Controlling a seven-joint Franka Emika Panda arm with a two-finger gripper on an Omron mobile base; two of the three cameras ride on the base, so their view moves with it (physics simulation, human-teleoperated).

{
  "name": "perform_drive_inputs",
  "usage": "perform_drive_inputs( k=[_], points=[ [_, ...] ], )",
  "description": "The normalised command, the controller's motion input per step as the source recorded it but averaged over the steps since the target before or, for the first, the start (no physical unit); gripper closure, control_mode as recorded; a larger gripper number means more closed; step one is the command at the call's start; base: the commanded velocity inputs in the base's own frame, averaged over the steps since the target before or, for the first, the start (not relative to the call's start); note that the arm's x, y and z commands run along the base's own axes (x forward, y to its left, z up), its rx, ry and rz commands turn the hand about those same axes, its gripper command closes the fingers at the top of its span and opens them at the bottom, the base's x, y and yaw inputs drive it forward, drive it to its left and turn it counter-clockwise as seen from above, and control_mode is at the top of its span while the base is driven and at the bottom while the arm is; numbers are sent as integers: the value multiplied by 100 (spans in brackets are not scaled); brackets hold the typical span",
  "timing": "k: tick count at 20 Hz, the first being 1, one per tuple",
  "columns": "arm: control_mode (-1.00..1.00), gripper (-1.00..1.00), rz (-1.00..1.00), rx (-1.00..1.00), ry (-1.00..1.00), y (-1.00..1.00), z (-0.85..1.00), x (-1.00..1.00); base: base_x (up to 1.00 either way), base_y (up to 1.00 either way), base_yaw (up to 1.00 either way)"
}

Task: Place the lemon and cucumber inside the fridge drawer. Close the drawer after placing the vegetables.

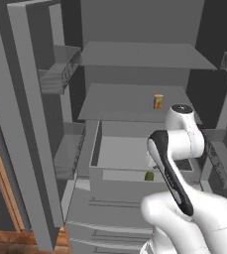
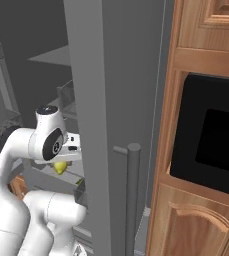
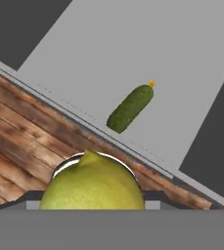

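I am counting one lemon and one cucumber. The gripper is clamping partway closed on the lemon, which is filling the near foreground of the hand view and showing as a yellow blob under the hand in the right base view. The cucumber is lying flat on the floor of the one open fridge drawer, below and ahead of the gripper, apart from the lemon. One small orange-yellow carton is standing on the shelf beyond and above the drawer. In the hand view, the drawer's front edge is running diagonally between the gripper and the cucumber, and bare grey floor is lying all around the cucumber.
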Motion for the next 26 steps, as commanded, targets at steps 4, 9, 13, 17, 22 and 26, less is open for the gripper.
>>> perform_drive_inputs(
  k=[4, 9, 13, 17, 22, 26],
  points=[
    [-100, 100, -4, 0, 11, 39, 0, 97, 0, 0, 0],
    [-100, 100, -4, 0, 1, 11, -8, 90, 0, 0, 0],
    [-100, 100, -2, 0, 1, 1, -42, 91, 0, 0, 0],
    [-100, 100, 0, 0, 0, 1, -71, 48, 0, 0, 0],
    [-100, 100, -1, -2, 0, 3, -90, 25, 0, 0, 0],
    [-100, 100, -2, -2, 2, 1, -79, 28, 0, 0, 0]
  ],
)
